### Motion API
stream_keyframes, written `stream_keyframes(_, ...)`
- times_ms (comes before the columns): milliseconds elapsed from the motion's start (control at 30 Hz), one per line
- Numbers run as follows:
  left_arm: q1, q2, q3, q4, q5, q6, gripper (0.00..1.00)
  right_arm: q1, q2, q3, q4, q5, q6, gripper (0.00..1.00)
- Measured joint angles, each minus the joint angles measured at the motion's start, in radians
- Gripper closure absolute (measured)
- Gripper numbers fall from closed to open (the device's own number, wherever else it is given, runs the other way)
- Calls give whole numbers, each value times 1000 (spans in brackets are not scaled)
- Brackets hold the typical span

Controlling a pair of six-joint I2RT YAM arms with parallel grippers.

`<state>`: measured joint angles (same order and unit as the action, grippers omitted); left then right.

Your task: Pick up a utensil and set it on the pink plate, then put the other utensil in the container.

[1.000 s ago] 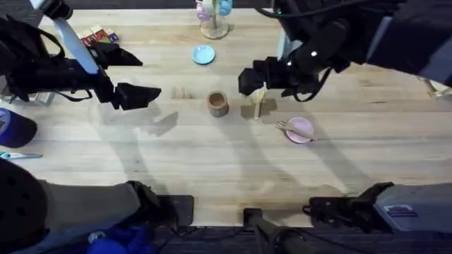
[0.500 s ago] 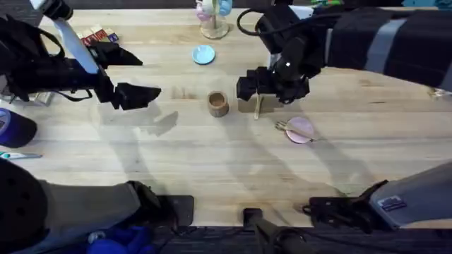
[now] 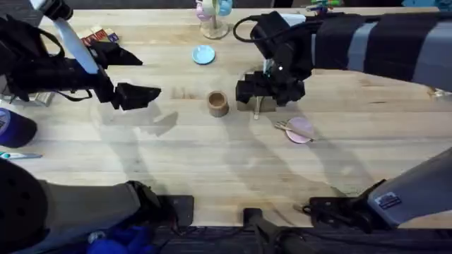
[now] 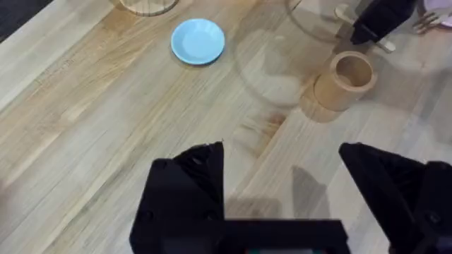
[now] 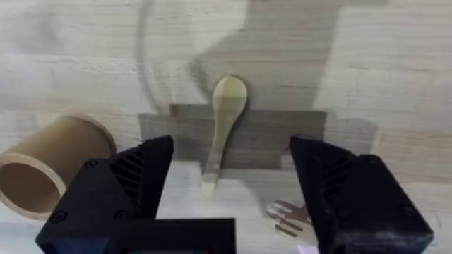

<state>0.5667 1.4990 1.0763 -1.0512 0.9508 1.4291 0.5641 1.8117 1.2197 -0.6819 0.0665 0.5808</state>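
The pale wooden spoon (image 5: 224, 116) lies flat on the table, right of the wooden cup container (image 3: 217, 104). My right gripper (image 3: 257, 92) hovers right over it, open, with a finger (image 5: 134, 176) on either side of the handle and nothing gripped. The fork (image 3: 285, 127) rests across the left rim of the pink plate (image 3: 302, 131); its tines (image 5: 286, 212) show by the right gripper. The container (image 5: 49, 169) stands upright and looks empty (image 4: 344, 79). My left gripper (image 3: 135, 95) is open, well left of the container.
A light-blue dish (image 3: 203, 54) sits behind the container. A wooden stand (image 3: 212, 22) with pastel cups is at the back edge and coloured packets (image 3: 99, 35) at the back left. A dark blue object (image 3: 13, 128) lies at the left edge.
My right gripper has moved a little left and settled over the spoon, covering more of it. The left arm, fork and plate have not moved.
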Motion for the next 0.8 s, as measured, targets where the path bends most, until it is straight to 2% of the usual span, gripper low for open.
stream_keyframes(333, 0, 0, 0, 0, 0, 1, 10, 33, 20, 11, -9, 56, 11, 159)
stream_keyframes(800, 0, 0, 0, 0, 0, 1, 9, 65, 36, 25, -9, 90, 52, 181)
